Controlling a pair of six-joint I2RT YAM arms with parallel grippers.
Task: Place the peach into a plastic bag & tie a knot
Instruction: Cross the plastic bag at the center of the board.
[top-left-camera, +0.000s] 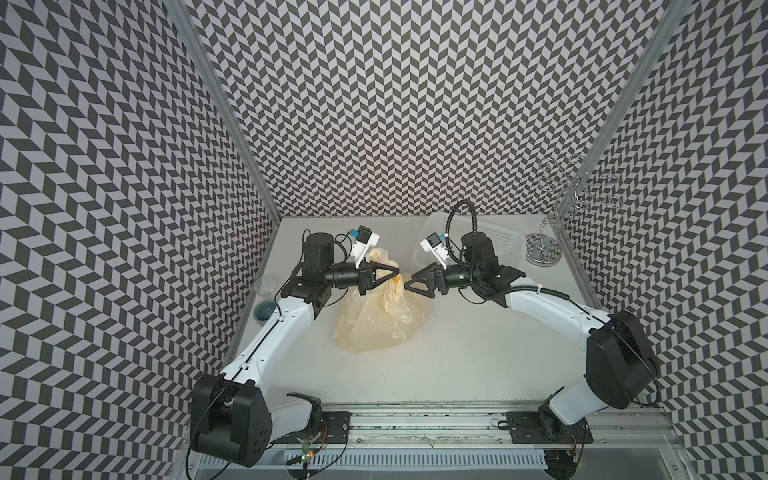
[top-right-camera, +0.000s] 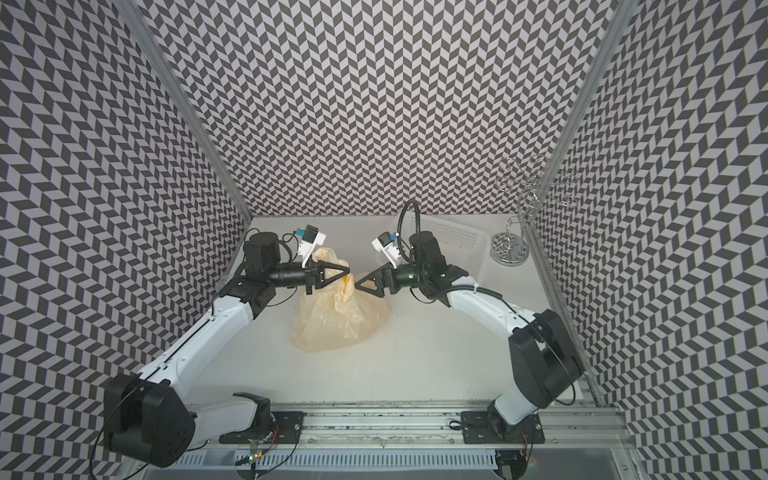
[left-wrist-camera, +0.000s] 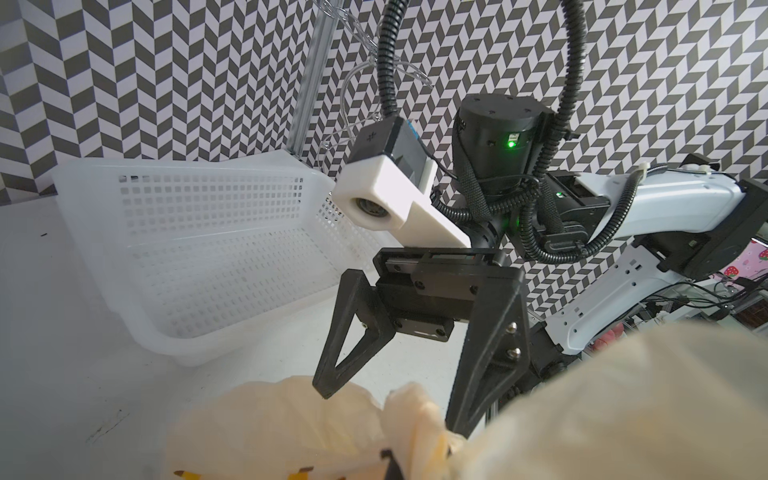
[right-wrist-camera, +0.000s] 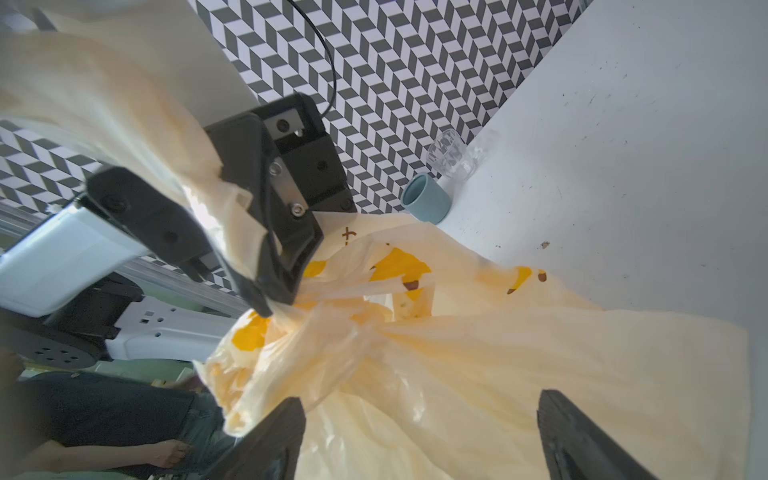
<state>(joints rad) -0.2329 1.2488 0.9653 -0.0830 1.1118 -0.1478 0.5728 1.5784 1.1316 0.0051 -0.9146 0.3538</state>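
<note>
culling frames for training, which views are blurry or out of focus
Left wrist: bag against the lens is an out-of-focus blur, basket sharp. Right wrist: bag fold nearest the lens soft, knot crisp. Both top views: sharp and evenly lit.

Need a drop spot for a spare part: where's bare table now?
Biggest bare patch: table between bag and front rail, running right to the right arm. Small strip behind the bag, left of the basket. Crowded: over the bag where left arm meets right, back right by the stand, left edge by the cups.
</note>
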